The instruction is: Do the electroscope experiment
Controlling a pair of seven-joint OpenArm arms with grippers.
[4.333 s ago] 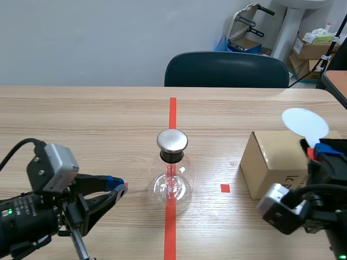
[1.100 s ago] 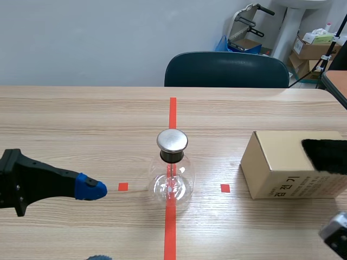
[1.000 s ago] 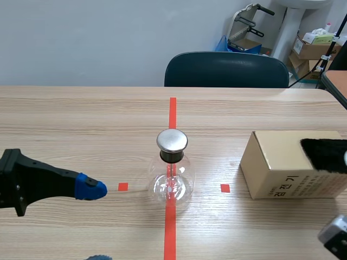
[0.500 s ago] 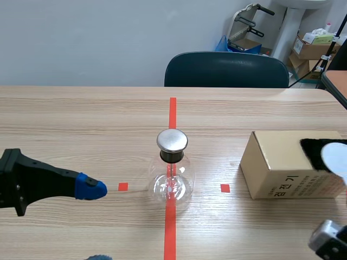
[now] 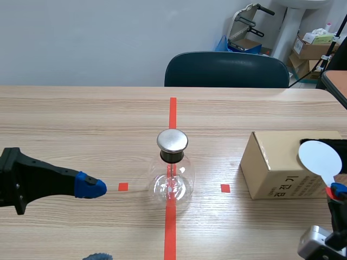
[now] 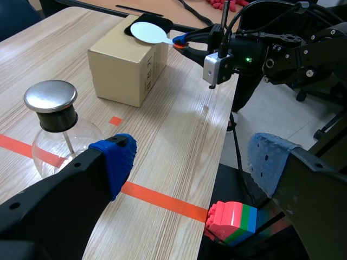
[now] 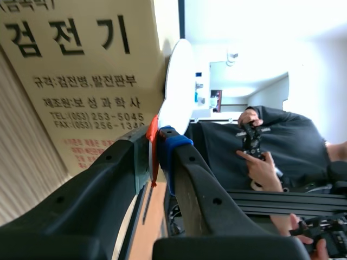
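Electroscope (image 5: 172, 168) stands on the red line (image 5: 172, 108), untouched. Right of it, the disc (image 5: 320, 157), pinched in the right gripper (image 7: 159, 143), is mid-stroke by the black cloth on the box (image 5: 268, 162): rubbing still under way. Left gripper (image 6: 192, 162), left of it, is spread.

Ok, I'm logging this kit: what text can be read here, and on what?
"검전기": large print on the cardboard box.
"제조원:보성과학사": smaller line on the same box.
The box's other lines: contact numbers not copied, spec line "규격:검전병,발전판부", small red print too blurred to read.
No text on the white disc paddle or the glass flask.
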